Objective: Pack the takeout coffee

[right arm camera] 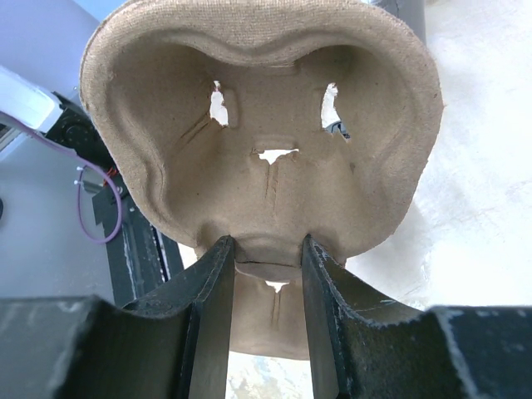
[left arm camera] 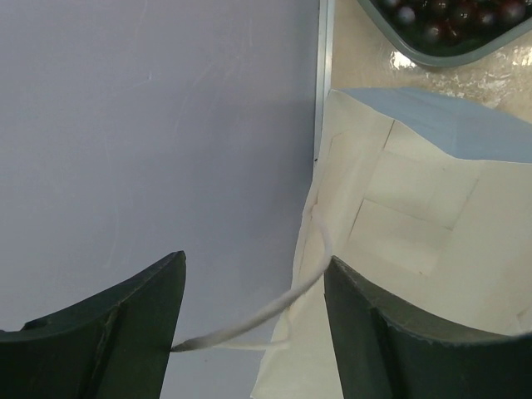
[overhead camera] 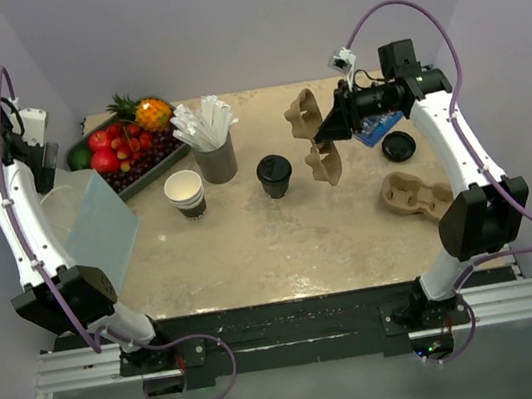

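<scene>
Overhead, the takeout coffee (overhead camera: 274, 174) shows; wrist views show right claw (right arm camera: 266, 249) pinching a carrier (right arm camera: 266, 108), left claw (left arm camera: 255, 264) spread.

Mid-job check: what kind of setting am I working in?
Likely a staged café takeout counter in a lab booth: lidded coffee cup, pulp cup carrier, open paper bag, plain walls around.

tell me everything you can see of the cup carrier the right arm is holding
The cup carrier is brown moulded pulp with two cup wells, and one well's floor has small torn slits. The right gripper pinches its narrow middle, holding it on edge in the air over the table, touching nothing else.
</scene>
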Action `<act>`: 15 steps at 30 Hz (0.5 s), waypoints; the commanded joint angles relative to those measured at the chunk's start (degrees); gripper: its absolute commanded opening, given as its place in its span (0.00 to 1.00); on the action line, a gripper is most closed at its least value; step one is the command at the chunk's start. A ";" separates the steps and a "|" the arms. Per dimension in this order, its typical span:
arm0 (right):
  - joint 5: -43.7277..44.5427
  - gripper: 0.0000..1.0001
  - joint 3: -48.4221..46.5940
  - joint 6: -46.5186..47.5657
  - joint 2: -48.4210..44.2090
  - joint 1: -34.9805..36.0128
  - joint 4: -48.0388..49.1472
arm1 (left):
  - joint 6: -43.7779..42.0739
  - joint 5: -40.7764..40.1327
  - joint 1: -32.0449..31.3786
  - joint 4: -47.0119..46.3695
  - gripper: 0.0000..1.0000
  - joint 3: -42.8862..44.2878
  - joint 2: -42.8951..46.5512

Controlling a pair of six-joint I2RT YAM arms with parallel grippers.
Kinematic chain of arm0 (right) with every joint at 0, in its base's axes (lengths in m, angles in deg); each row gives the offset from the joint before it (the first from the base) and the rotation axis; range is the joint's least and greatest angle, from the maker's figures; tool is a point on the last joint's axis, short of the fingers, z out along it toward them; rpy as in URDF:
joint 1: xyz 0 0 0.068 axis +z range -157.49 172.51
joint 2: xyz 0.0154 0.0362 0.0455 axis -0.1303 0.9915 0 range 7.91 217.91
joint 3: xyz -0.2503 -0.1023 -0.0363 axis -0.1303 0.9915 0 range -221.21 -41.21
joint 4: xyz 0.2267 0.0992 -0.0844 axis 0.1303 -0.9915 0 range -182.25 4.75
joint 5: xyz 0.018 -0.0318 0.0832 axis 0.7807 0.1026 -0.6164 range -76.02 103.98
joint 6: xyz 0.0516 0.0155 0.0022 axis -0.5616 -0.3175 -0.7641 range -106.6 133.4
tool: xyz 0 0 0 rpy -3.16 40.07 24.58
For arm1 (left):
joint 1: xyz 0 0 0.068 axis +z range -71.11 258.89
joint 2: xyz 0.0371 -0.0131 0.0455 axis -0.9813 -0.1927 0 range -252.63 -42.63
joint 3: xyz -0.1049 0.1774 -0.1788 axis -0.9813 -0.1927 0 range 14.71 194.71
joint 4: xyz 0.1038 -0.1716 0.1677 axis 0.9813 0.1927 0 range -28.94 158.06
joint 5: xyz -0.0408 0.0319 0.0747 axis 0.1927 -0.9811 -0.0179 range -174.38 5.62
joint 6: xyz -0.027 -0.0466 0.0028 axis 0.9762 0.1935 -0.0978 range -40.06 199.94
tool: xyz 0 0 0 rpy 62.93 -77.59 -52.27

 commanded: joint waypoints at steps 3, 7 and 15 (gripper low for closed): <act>-3.37 0.00 -3.01 1.52 -0.32 0.37 -1.99 | 1.76 -0.60 1.47 -0.68 0.70 -4.86 1.87; -2.75 0.00 -1.95 1.43 -0.85 0.63 -2.17 | 1.67 -1.91 3.76 -0.50 0.69 -7.51 2.05; -2.75 0.00 -0.19 1.87 -1.91 0.81 -2.43 | 0.87 5.55 5.26 -0.60 0.85 3.55 4.06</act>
